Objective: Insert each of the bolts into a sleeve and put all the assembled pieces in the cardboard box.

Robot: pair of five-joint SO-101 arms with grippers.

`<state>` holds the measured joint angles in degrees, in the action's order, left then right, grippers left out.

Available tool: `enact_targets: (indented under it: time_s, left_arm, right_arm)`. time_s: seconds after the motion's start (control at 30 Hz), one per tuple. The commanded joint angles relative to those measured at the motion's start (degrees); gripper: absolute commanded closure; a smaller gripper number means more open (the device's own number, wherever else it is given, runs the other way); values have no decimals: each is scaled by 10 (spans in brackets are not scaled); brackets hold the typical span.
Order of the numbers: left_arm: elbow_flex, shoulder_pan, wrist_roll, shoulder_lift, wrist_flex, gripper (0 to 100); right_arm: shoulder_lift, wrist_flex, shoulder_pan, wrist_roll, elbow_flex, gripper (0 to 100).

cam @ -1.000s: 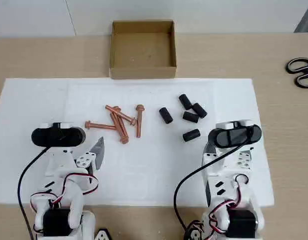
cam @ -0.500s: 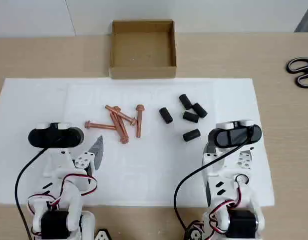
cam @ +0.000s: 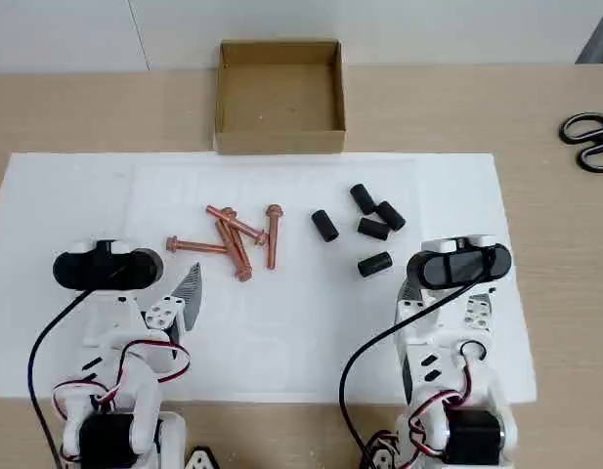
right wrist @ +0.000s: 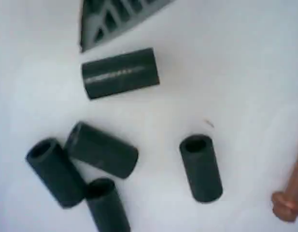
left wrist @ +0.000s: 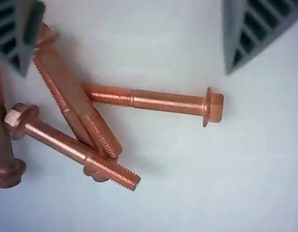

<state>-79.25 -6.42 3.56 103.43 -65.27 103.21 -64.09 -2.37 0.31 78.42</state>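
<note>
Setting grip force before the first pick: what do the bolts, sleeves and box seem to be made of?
The bolts look like metal with a copper-coloured, slightly shiny finish: bright highlights along the shanks, crisp threads. The sleeves are matte black, probably rubber or plastic; only a dull sheen shows. The box is plain brown cardboard with thin walls.

Copper bolts (cam: 237,239) are piled crisscross just ahead of the left gripper (cam: 189,293). Five black sleeves (cam: 372,229) are scattered flat ahead of the right gripper (cam: 409,290). The cardboard box (cam: 279,96) is parked way beyond both.
</note>
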Motion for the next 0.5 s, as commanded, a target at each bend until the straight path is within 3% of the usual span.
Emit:
enact_targets:
  time_s: [0.0, 0.47]
  left_arm:
    - [24, -4, 4, 4, -7, 753]
    - [50, -4, 4, 4, -26, 753]
  right_arm:
    - [1, -7, 7, 4, -31, 742]
    - [0, -37, 7, 5, -63, 742]
